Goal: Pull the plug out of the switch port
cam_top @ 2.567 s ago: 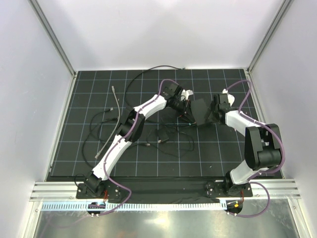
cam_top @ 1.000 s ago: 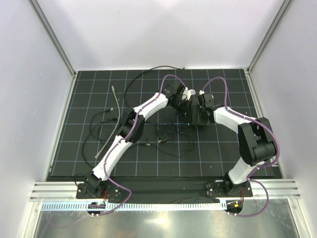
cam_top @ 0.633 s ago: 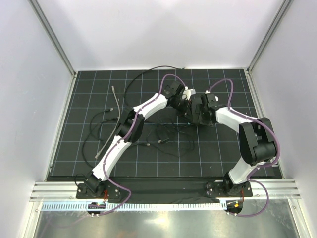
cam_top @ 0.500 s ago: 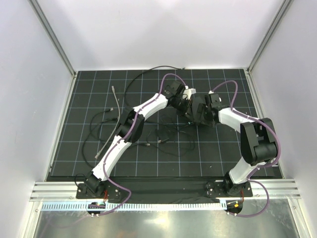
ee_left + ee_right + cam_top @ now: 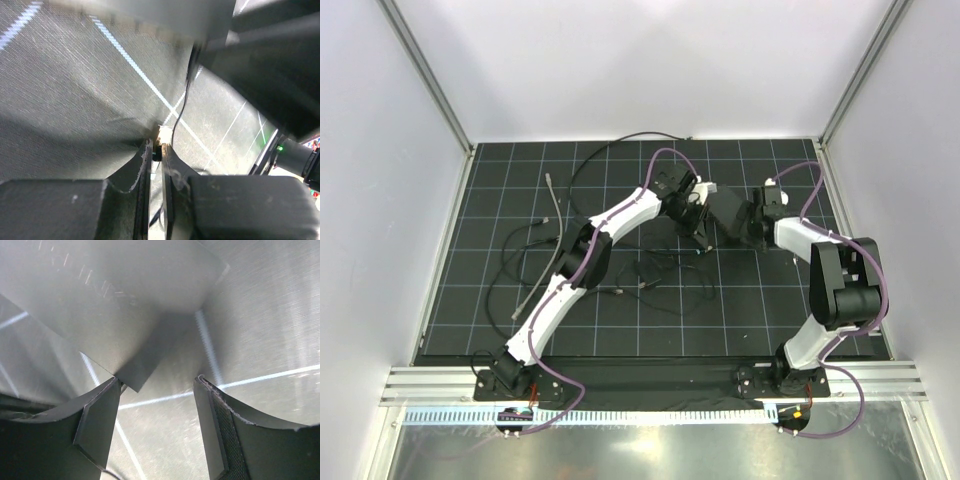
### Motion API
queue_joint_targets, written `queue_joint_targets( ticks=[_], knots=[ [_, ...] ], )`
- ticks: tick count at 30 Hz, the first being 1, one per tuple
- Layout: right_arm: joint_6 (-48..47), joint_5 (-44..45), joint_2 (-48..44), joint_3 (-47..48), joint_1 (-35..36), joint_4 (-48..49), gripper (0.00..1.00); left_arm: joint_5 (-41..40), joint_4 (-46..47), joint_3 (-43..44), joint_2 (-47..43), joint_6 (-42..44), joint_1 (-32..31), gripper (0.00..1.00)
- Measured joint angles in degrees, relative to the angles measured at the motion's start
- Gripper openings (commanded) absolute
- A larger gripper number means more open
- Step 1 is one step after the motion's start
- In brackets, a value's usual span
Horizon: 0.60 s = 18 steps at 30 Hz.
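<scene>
The flat matte-black switch box [image 5: 725, 213] lies tilted on the gridded mat between the two grippers. My left gripper [image 5: 700, 228] is at its left edge. In the left wrist view the left gripper [image 5: 156, 147] is shut on a small pale-tipped plug [image 5: 162, 134]. The plug's thin black cable [image 5: 180, 107] runs up toward the blurred box edge [image 5: 150, 15]. The port itself is not visible. My right gripper [image 5: 747, 222] is at the box's right side. In the right wrist view the right gripper [image 5: 159, 381] is open, with a corner of the box [image 5: 115, 300] touching its left finger [image 5: 100, 415].
A small black block with thin wires [image 5: 648, 270] lies nearer on the mat. A grey cable [image 5: 552, 215] and black cable loops [image 5: 620, 145] lie to the left and back. White walls enclose the mat [image 5: 500, 320].
The right gripper has drawn back to the right from the box's middle to its right side. The box has shifted and turned. The left gripper has stayed at the box's left edge.
</scene>
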Motion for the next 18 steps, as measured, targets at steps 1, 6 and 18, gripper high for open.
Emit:
queue_joint_targets(
  ticks=[1, 6, 18],
  knots=[
    [0.07, 0.61, 0.07, 0.00, -0.42, 0.39, 0.67, -0.31, -0.37, -0.15, -0.22, 0.22, -0.13, 0.00],
    [-1.33, 1.03, -0.07, -0.31, -0.85, 1.68, 0.68, -0.33, 1.11, -5.57, -3.30, -0.52, -0.04, 0.00],
    [-5.46, -3.41, -5.88, -6.69, -1.05, 5.70, 0.68, -12.87, 0.46, -3.23, -5.77, -3.48, 2.58, 0.55]
  ],
)
